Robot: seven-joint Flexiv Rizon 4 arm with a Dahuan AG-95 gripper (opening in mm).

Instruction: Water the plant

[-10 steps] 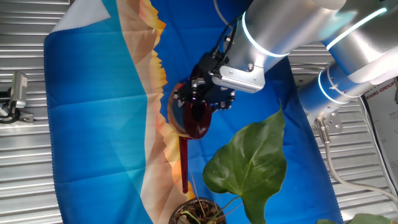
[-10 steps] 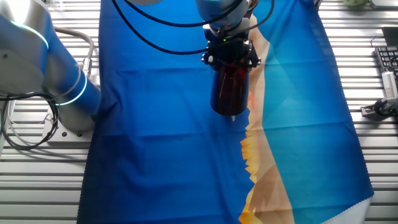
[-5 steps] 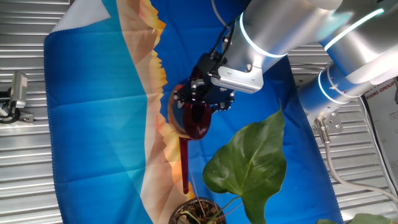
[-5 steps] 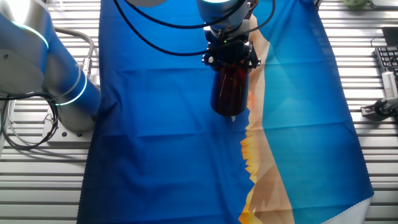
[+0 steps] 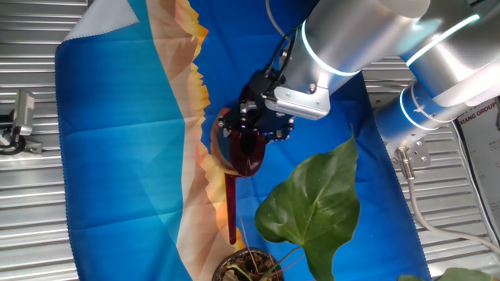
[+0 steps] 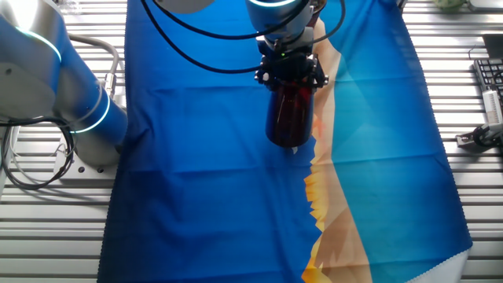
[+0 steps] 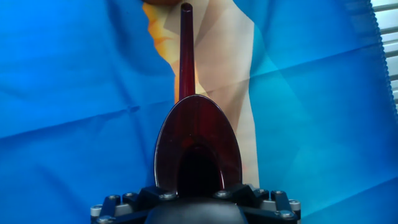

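The plant [image 5: 312, 204] stands at the bottom edge of one fixed view, with a big heart-shaped green leaf above a small round pot [image 5: 248, 266] of dark soil. My gripper [image 5: 254, 121] is shut on a dark red translucent watering can [image 5: 244, 148], held above the cloth. Its long spout [image 5: 231, 207] points down toward the pot, and the tip hangs just short of the pot's rim. In the other fixed view the can [image 6: 290, 114] hangs below the gripper [image 6: 291, 69]. The hand view shows the can's oval body [image 7: 198, 140] and the spout [image 7: 186, 50] running away from me; the plant is out of that view.
A blue cloth with a tan and orange band [image 5: 125, 133] covers the slatted metal table [image 5: 31, 203]. A small metal fixture [image 5: 19, 121] sits at the left. The arm's base [image 6: 71, 94] stands left of the cloth in the other fixed view, where a keyboard [image 6: 491, 82] lies at the right edge.
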